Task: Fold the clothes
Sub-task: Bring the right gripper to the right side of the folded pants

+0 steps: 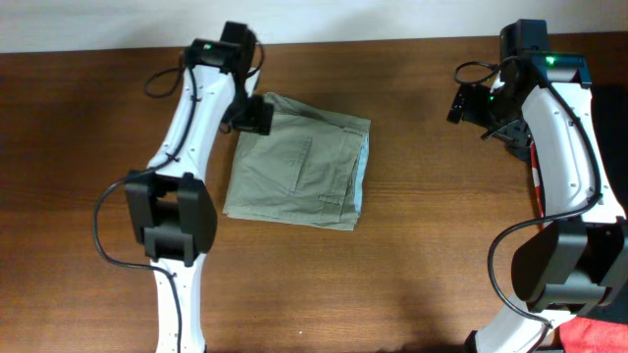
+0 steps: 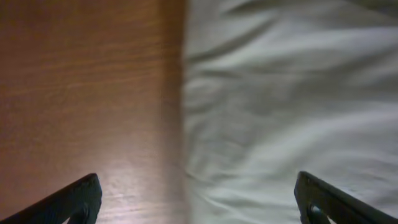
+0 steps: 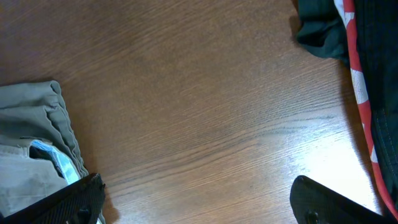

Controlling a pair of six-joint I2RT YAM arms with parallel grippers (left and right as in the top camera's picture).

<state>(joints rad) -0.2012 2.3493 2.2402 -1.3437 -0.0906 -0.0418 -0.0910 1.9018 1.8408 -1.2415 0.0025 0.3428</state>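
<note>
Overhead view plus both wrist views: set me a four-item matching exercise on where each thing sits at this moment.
Things:
1. khaki shorts
2. left gripper
3. right gripper
4. red cloth

Places or states:
A. open, over bare wood
B. bottom right corner of the overhead view
C. folded on the table, left of centre
D. open, over the shorts' edge

Pairs: 1-C, 2-D, 3-A, 4-B.
</note>
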